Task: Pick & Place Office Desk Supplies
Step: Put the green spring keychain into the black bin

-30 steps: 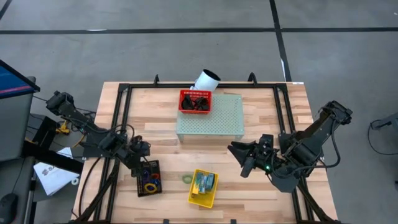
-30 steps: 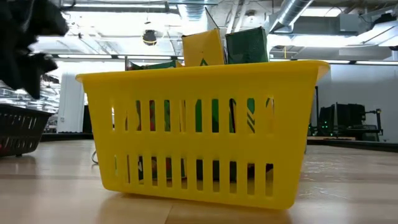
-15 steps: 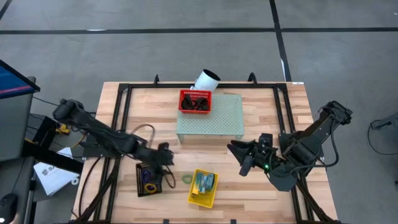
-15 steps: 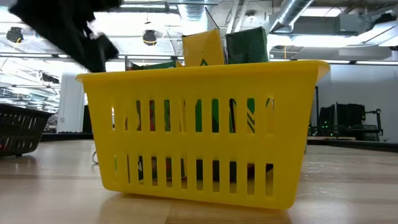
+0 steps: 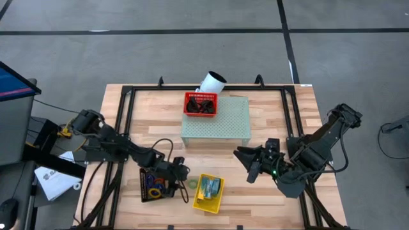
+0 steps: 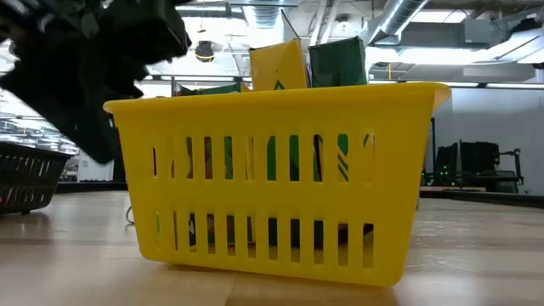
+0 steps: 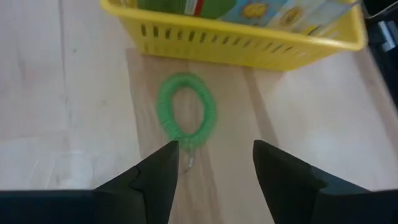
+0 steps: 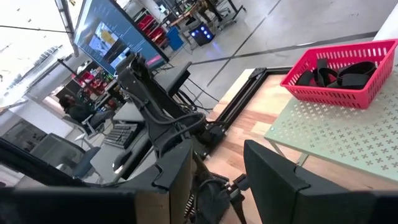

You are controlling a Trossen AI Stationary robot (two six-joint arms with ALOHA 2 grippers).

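A green coiled loop (image 7: 186,118) lies flat on the wood just left of the yellow basket (image 5: 209,193), which holds yellow-orange and green crayon boxes (image 6: 306,64). My left gripper (image 7: 214,152) is open and hovers over the loop (image 5: 192,184) without touching it, one finger to each side of the loop's near end. A black tray (image 5: 152,184) with blue, purple and orange loops sits under the left arm. My right gripper (image 5: 246,163) is open and waits right of the basket, touching nothing.
A red basket (image 5: 200,104) of black clips stands on the pale green perforated block (image 5: 215,122) at the table's far middle, with a white tube (image 5: 212,82) behind it. The black frame rails (image 5: 125,121) run along both table sides. Bare wood lies between the block and the yellow basket.
My left gripper has travelled from above the black tray toward the table's right and near edge, ending beside the green loop next to the yellow basket. The basket, the loop and the right arm have kept still.
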